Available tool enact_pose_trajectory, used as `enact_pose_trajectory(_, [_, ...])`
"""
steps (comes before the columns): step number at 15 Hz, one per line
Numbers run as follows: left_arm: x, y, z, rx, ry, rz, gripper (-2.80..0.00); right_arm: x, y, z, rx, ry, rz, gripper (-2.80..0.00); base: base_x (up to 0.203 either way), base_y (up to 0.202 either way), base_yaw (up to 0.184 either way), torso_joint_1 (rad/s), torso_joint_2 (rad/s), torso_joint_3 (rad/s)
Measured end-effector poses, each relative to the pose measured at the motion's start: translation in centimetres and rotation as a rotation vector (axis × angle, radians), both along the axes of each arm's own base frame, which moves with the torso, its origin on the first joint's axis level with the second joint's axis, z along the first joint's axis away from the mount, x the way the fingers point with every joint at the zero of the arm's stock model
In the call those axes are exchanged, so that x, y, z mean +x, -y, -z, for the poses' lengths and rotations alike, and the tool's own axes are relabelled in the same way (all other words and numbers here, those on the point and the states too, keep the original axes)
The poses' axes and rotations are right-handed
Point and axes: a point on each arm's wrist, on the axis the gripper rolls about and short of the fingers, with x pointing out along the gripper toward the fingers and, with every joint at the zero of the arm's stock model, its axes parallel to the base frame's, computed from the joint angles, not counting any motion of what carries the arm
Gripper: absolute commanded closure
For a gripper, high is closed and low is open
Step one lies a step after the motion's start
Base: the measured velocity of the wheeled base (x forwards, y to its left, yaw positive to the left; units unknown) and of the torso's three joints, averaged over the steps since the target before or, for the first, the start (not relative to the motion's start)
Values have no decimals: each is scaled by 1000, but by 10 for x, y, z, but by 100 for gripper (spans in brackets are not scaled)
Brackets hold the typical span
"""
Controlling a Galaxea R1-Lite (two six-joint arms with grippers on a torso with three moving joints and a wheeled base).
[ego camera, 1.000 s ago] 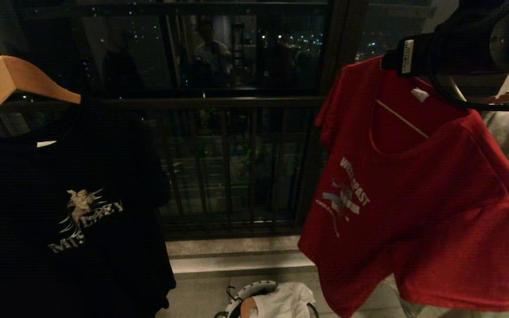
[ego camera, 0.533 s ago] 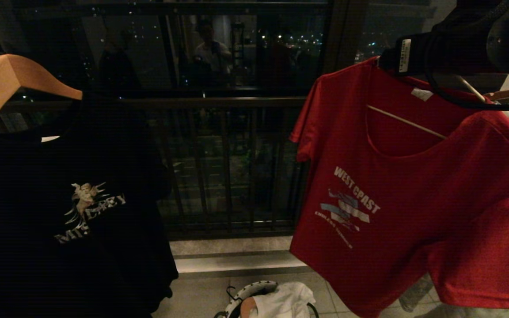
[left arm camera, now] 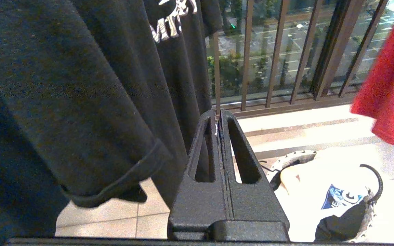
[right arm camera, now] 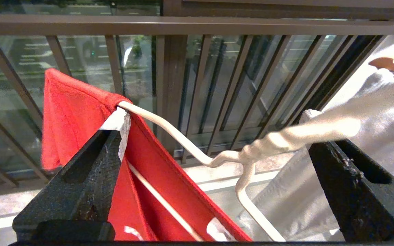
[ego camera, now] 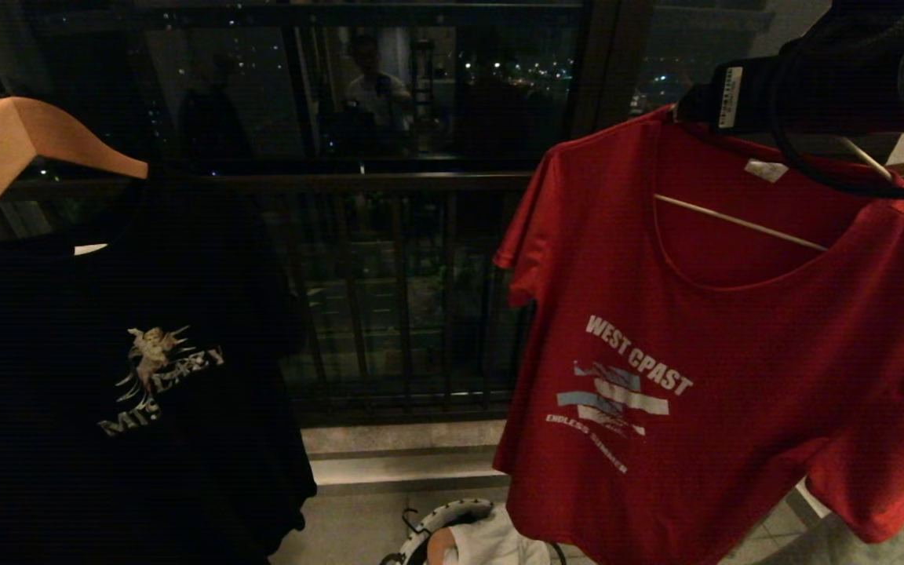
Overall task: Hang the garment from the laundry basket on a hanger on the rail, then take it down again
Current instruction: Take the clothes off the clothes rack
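A: What surrounds the work?

B: A black printed T-shirt (ego camera: 122, 353) hangs on a tan wooden hanger (ego camera: 24, 149) to the left. A dark balcony railing (ego camera: 397, 298) runs behind, with a person's reflection in the glass above it. A pale grey garment (right arm camera: 371, 126) hangs close on the far right.

A: And the red garment (ego camera: 703, 353)?

B: It hangs at the right on the white wire hanger (right arm camera: 217, 153), chest print facing the head camera. Its long axis runs downward, and the shoulder line slopes from upper left to lower right. Its hem overlaps the laundry basket (ego camera: 440, 522) on the floor, which holds a white cloth (ego camera: 499, 541).

A: The grippers?

B: The right gripper (right arm camera: 214, 177) sits at the top of the hanger, jaws spread wide either side of the twisted neck. One finger (right arm camera: 91, 177) lies against the red collar and its white label, but nothing is gripped. The left gripper (left arm camera: 220, 116) is low beside the black shirt, clenched on nothing.
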Motion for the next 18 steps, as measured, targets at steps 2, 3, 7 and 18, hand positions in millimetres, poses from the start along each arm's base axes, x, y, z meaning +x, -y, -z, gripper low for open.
enact_pose_trajectory(2, [0, 0, 0, 0, 0, 0, 0, -2, 0, -1, 9, 1, -12, -280, 0, 0, 0, 0, 0, 0])
enact_pose_trajectory(3, [0, 0, 0, 0, 0, 0, 0, -3, 1, 0, 10, 0, -18, -280, 0, 0, 0, 0, 0, 0])
enact_pose_trajectory(7, [0, 0, 0, 0, 0, 0, 0, -5, 1, 0, 10, -3, -22, -280, 0, 0, 0, 0, 0, 0])
enact_pose_trajectory(18, [0, 0, 0, 0, 0, 0, 0, -21, 5, -3, 28, 3, -39, -280, 0, 0, 0, 0, 0, 0])
